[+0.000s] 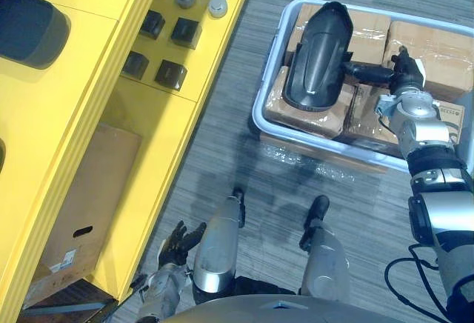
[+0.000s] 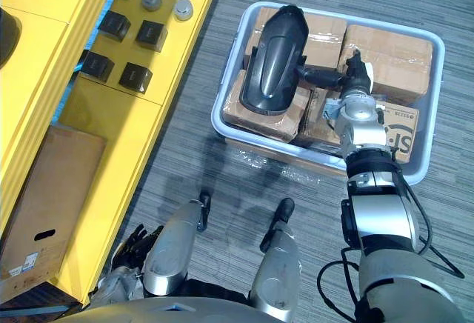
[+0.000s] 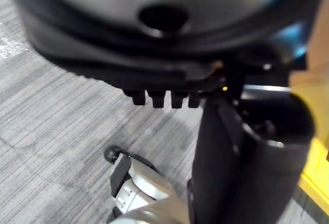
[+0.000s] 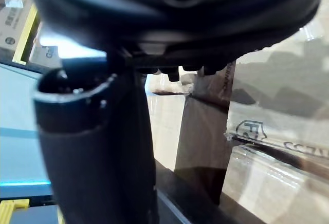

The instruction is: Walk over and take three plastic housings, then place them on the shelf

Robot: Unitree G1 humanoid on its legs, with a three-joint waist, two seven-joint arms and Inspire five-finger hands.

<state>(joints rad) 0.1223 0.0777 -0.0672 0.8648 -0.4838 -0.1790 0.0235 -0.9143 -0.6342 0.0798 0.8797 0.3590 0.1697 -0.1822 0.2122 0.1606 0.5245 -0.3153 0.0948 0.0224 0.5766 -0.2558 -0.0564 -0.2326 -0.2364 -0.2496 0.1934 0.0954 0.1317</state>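
My right hand (image 1: pixel 406 71) hangs over the bin's (image 1: pixel 258 108) middle, fingers loose and clasping nothing. Only the thumb stretches out to the right edge of the black plastic housing (image 1: pixel 318 56), which lies on wrapped boxes (image 1: pixel 429 45) along the bin's left side. My left hand (image 1: pixel 180 243) (relaxed, fingers spread) hangs beside the yellow shelf (image 1: pixel 89 115).

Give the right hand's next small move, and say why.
Probably close the right hand on the near edge of the black housing: only its thumb reaches that edge, and the housing lies ungripped atop the boxes in the bin.
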